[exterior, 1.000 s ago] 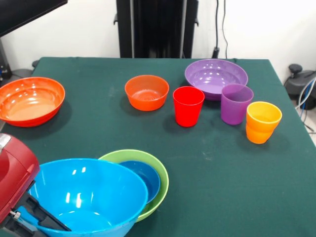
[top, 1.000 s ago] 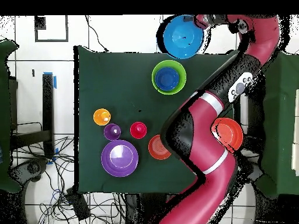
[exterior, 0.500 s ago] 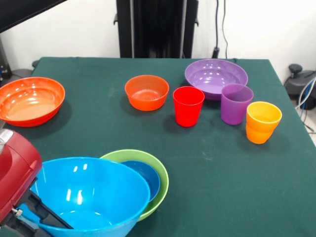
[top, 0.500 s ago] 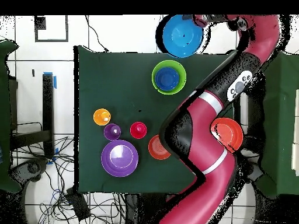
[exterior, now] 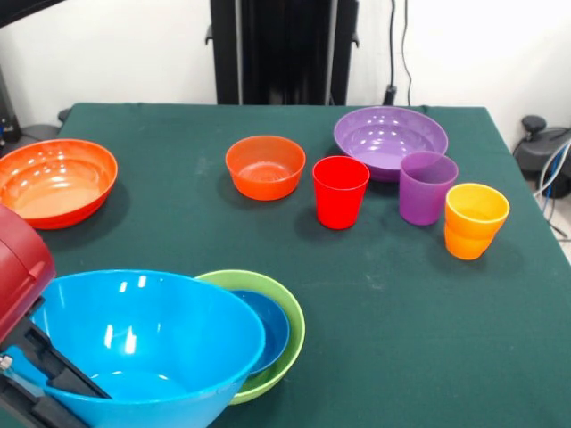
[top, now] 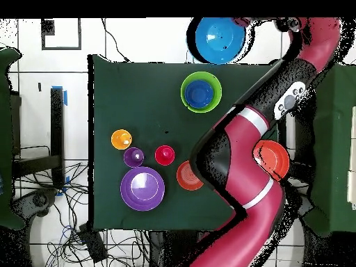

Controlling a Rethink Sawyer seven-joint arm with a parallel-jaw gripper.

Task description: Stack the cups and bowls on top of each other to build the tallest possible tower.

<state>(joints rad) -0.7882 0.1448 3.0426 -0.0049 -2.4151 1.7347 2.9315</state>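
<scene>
Front view: my pincer [exterior: 40, 383] is gripping the light blue bowl's [exterior: 147, 343] rim, green bowl [exterior: 272, 308] sitting just beside.

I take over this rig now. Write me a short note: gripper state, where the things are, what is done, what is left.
Gripper: shut on the light blue bowl, holding it by the rim at the table's edge.
Done: dark blue bowl sits inside the green bowl.
Loose on the table: small orange bowl, red cup, purple cup, orange cup, purple bowl, wide orange-red bowl.
Left: stack everything else.
</scene>
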